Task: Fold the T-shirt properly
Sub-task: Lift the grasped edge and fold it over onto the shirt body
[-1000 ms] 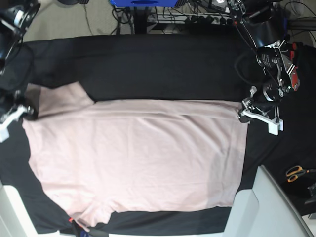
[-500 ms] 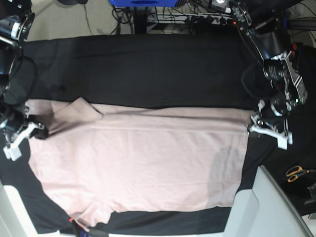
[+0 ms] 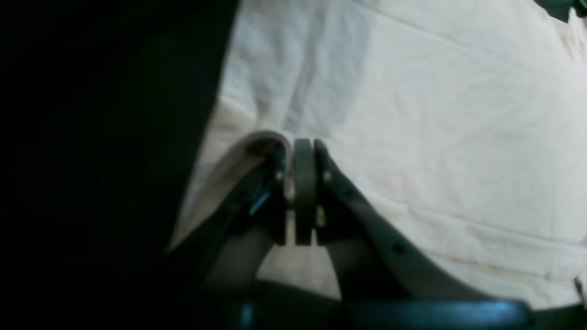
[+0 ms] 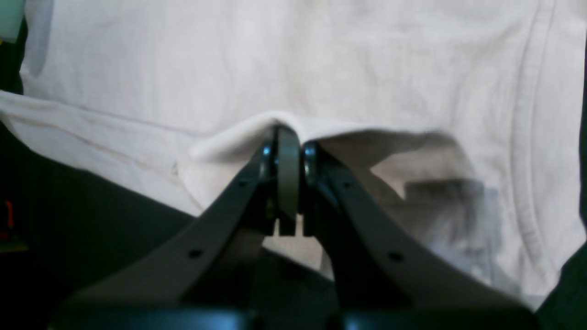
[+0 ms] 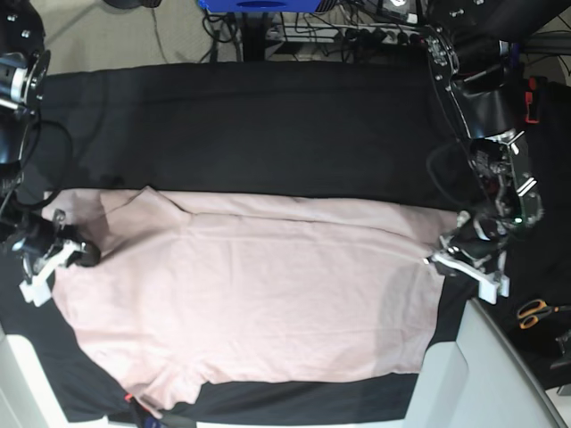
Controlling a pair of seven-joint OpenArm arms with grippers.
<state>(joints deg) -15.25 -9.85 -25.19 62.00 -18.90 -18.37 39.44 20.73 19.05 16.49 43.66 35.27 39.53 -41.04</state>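
Both claws clamped on the T-shirt's near edge, cloth spread over the black table covering.

T-shirt [image 5: 259, 294], pale pink, lies wide across the far half of the black table covering [image 5: 268, 125]; near half of the covering is bare, open room there. Left gripper [image 5: 443, 259] has its jaws pressed together on a raised fold of the hem corner; right gripper [image 5: 78, 254] likewise pinches a lifted fold at the shoulder. Orange-handled scissors [image 5: 535, 312] lie well apart, beyond the left gripper.
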